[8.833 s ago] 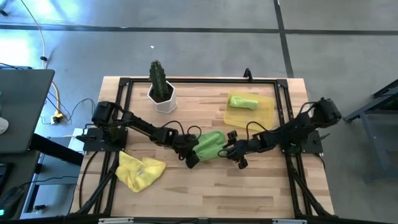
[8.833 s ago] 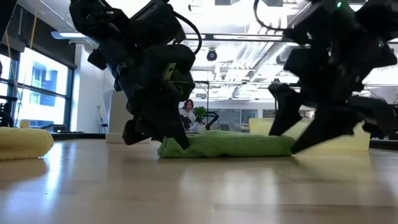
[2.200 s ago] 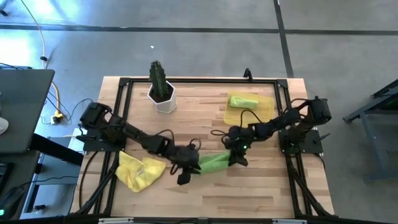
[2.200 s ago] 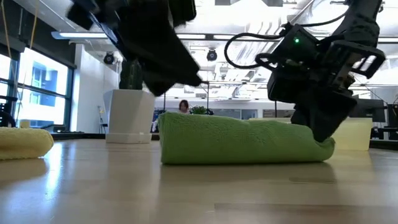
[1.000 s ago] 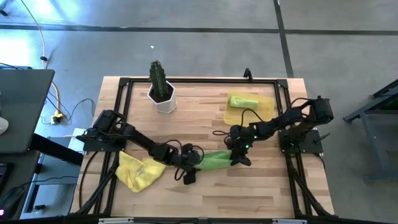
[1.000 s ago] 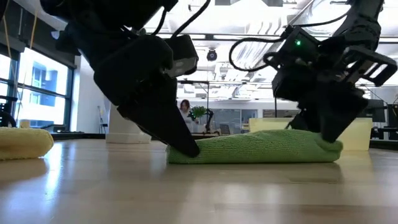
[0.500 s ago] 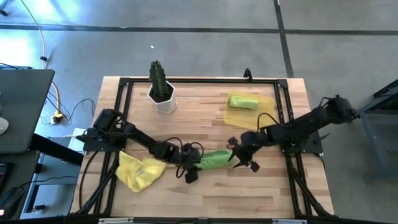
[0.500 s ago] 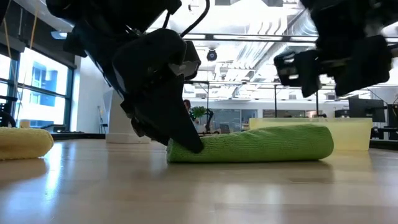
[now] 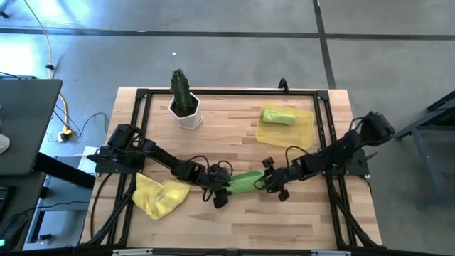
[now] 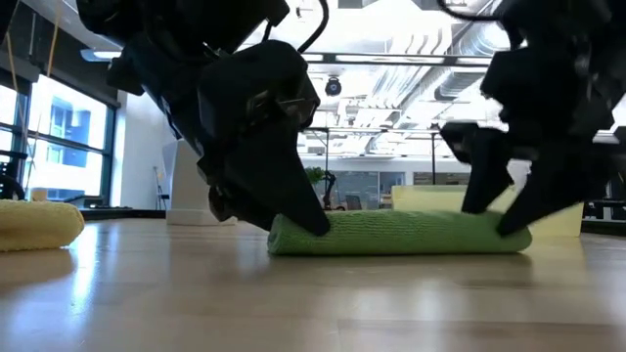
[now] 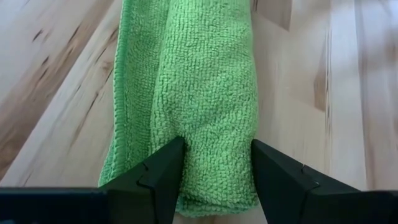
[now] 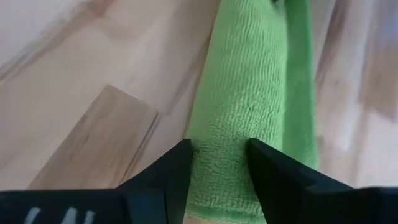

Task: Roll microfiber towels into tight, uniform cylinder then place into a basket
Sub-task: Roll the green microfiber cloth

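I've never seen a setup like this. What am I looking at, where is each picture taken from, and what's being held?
Two dark robot arms work at a wooden table. One camera looks straight down, one sits at tabletop height, and one rides on each wrist. The left gripper and right gripper each have their fingers around one end of a rolled green towel lying on the table. A crumpled yellow towel lies near the left arm. Another rolled green towel sits in the yellow basket. A potted cactus stands at the back.
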